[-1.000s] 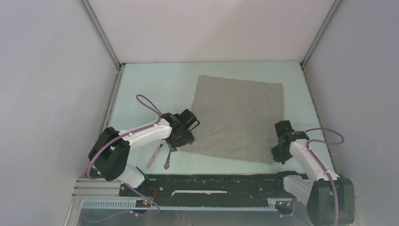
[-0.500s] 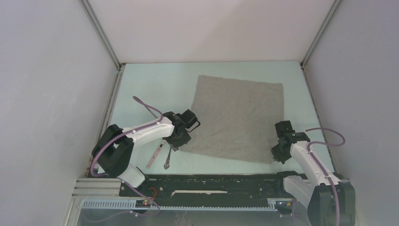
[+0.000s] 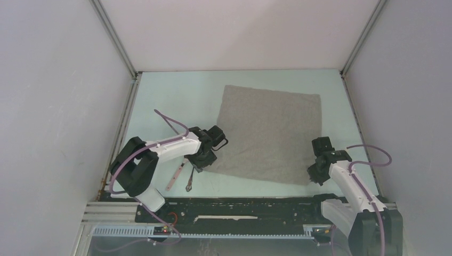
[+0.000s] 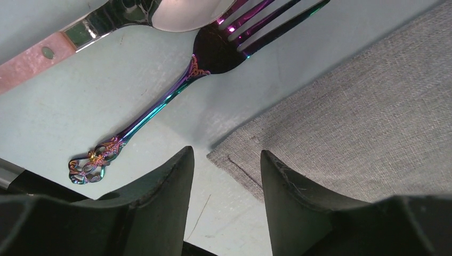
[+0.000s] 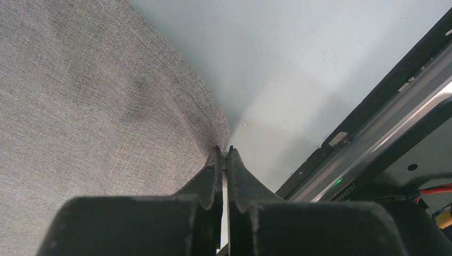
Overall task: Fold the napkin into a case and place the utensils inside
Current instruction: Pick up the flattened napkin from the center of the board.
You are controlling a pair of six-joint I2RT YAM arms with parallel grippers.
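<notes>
The grey napkin (image 3: 269,130) lies spread flat and square in the middle of the table. My left gripper (image 3: 204,161) is open at its near left corner; in the left wrist view (image 4: 225,154) that corner (image 4: 240,160) lies between the two fingers, which are apart from it. My right gripper (image 3: 312,176) is shut on the napkin's near right corner (image 5: 213,133), which rises a little into the fingertips (image 5: 224,150). The spoon (image 3: 176,176), with a pale pink handle (image 4: 32,58), and the iridescent metal fork (image 3: 190,180) (image 4: 160,106) lie side by side left of the napkin. No case shape is formed.
A black rail (image 3: 240,205) runs along the table's near edge, close behind both grippers; it also shows in the right wrist view (image 5: 373,128). Grey walls (image 3: 64,106) close in the left, right and back sides.
My left gripper has come down a little and turned slightly at the napkin's near left corner. The right gripper and napkin have hardly moved.
</notes>
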